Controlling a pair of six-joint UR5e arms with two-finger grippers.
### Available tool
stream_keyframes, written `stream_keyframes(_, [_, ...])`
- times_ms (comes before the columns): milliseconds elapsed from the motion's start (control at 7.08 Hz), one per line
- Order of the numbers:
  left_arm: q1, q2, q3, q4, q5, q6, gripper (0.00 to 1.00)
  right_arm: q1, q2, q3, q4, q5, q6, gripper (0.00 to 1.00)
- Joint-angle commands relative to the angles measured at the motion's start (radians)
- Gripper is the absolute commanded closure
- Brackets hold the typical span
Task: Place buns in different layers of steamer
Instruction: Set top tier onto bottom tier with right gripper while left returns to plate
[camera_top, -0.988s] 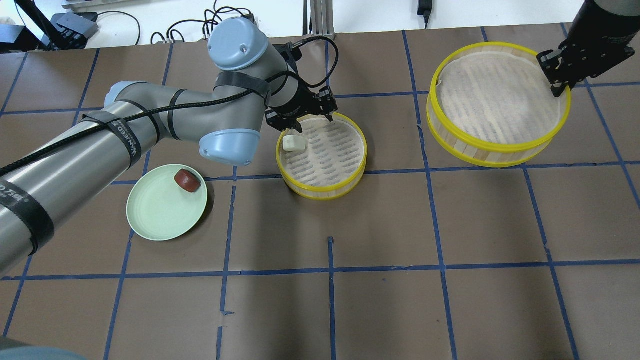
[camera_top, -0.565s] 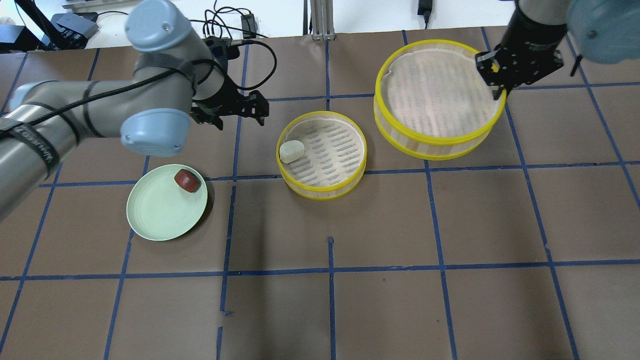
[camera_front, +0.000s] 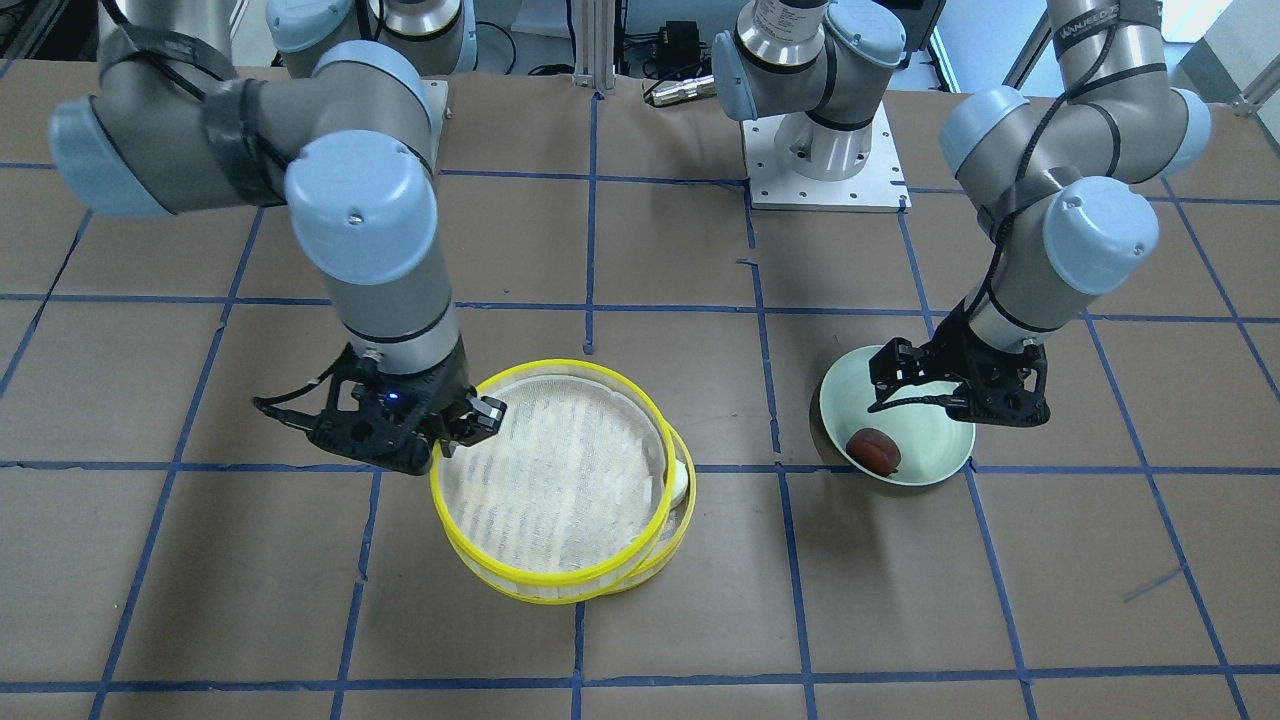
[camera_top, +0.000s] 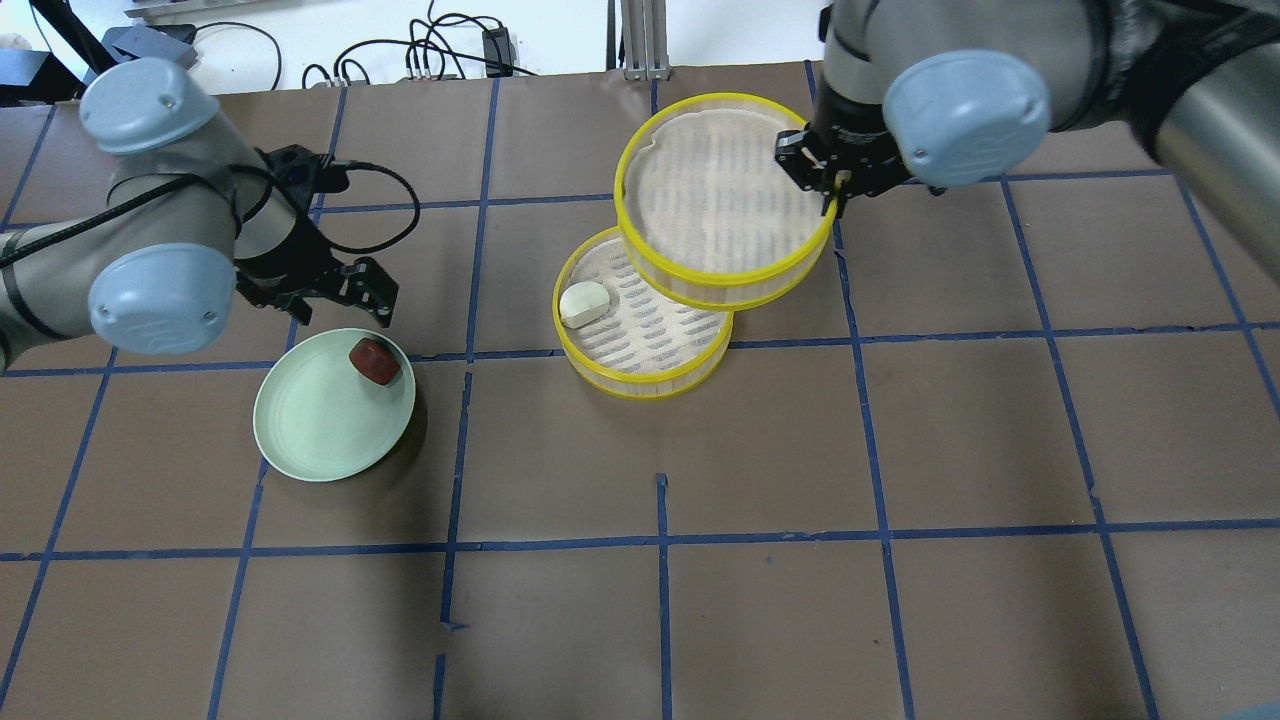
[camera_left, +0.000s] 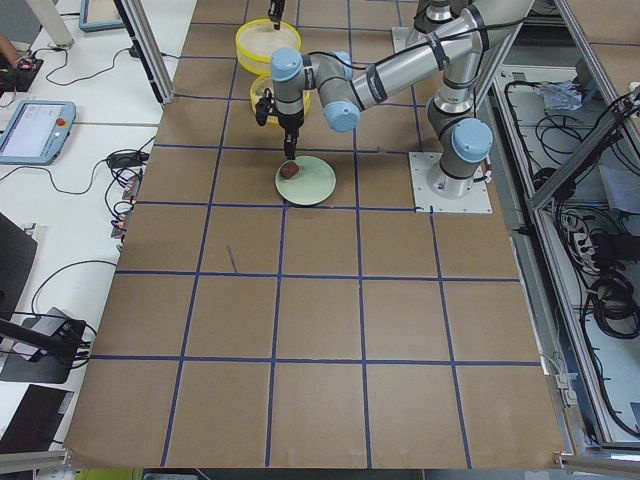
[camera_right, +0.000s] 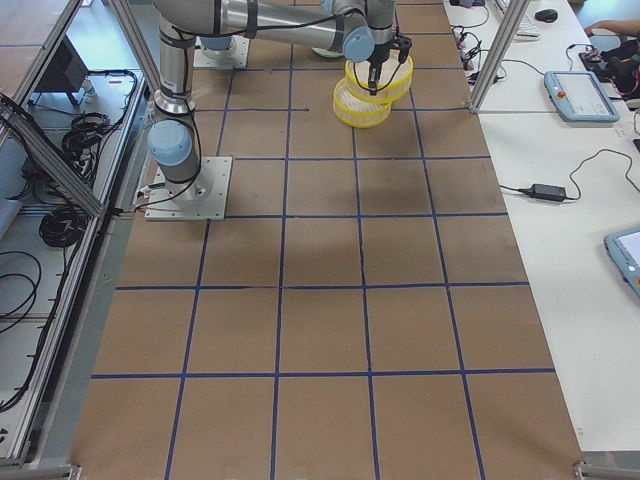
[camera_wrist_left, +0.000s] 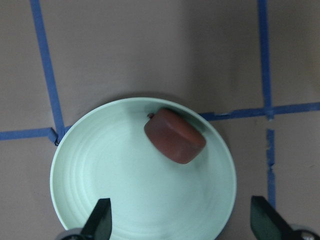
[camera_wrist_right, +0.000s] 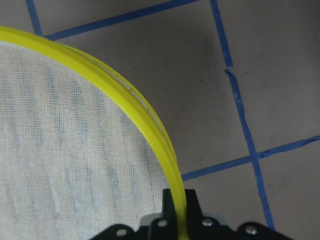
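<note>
The white bun (camera_top: 583, 303) lies in the lower steamer layer (camera_top: 645, 385) at mid-table. My right gripper (camera_top: 832, 190) is shut on the yellow rim of the second layer (camera_top: 640, 150) and holds it in the air, partly over the lower one. The right wrist view shows the jaws clamped on that rim (camera_wrist_right: 145, 120). The reddish-brown bun (camera_top: 375, 361) lies on the pale green plate (camera_top: 300, 440). My left gripper (camera_top: 342, 308) is open and empty, above the plate's far edge. In the left wrist view the bun (camera_wrist_left: 175, 135) lies ahead of the open fingers.
Brown table cover with a grid of blue tape. Cables (camera_top: 420, 60) and a metal post lie along the far edge. In the front-facing view the robot's base plate (camera_front: 825, 170) is at the back, and the held layer (camera_front: 550, 480) covers most of the lower one.
My right arm carried the held layer left, to partly over the lower layer. My left arm left the white bun in the lower layer and moved left to the plate.
</note>
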Motion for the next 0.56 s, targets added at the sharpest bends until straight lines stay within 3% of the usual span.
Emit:
stream_keyframes(0, [0.029,-0.092,-0.008,0.062,-0.001,0.015,0.04,0.052,0.074,-0.002,-0.051,0.0,0.07,0.95])
stream_keyframes(424, [0.001,-0.108,-0.002,0.073,-0.027,-0.146,0.04,0.065,0.079,0.006,-0.03,-0.008,0.059,0.95])
